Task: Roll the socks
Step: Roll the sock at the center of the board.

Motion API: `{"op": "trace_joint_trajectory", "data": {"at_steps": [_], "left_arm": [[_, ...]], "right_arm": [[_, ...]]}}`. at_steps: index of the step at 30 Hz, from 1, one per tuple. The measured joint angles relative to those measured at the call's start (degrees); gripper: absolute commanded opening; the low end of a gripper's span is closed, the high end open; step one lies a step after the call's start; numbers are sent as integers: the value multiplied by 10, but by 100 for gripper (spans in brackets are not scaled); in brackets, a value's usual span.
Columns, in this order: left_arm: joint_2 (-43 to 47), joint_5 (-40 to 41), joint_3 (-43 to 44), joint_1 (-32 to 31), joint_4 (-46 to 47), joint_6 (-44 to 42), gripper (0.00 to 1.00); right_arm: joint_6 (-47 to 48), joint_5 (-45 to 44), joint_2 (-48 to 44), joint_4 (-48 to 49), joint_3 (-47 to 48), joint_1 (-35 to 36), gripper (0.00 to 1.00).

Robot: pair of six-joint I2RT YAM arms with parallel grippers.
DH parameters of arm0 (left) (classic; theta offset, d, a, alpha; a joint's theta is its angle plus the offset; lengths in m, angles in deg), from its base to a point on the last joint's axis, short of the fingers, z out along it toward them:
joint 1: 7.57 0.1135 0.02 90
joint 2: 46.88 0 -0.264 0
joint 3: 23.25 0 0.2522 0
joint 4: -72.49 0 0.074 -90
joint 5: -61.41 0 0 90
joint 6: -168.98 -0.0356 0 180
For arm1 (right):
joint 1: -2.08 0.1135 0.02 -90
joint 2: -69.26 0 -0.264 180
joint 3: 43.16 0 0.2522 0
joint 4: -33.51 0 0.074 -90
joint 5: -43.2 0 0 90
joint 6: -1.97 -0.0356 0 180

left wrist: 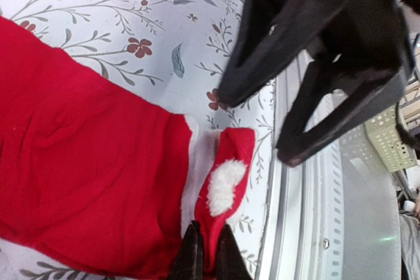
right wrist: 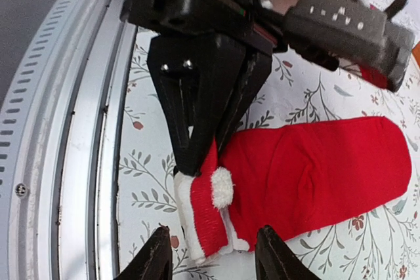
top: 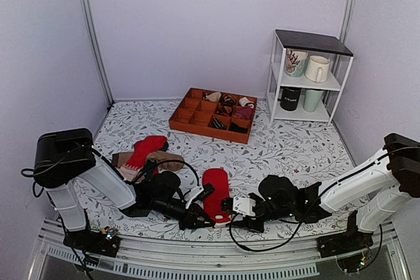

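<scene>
The socks (top: 217, 188) lie flat on the flowered table near its front edge, bright red, with the whitish cuff end toward the rail. In the left wrist view my left gripper (left wrist: 209, 254) is shut on a folded-up piece of the cuff (left wrist: 226, 175) that carries a white fluffy patch. My right gripper (right wrist: 213, 240) stands open, one finger on each side of the cuff (right wrist: 207, 214), not touching it. The two grippers meet at the cuff end, left gripper (top: 203, 216) and right gripper (top: 230, 214), tips close together.
A heap of red, brown and beige socks (top: 147, 155) lies at the left. An orange divided tray (top: 213, 115) with rolled bundles sits at the back. A white shelf with mugs (top: 305, 77) stands at the back right. The metal rail (top: 197, 254) runs just in front of the cuff.
</scene>
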Motion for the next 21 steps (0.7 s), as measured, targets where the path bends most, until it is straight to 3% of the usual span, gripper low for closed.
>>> {"op": "trace_joint_trajectory", "data": {"at_steps": [7, 16, 21], "left_arm": [[-3, -3, -1, 1, 5, 0, 0], [-4, -6, -3, 3, 11, 1, 0], [-5, -6, -4, 3, 13, 1, 0]], "right_arm": [[30, 29, -20, 9, -5, 9, 42], [40, 29, 41, 12, 9, 11, 40], [40, 24, 65, 14, 21, 11, 33]]}}
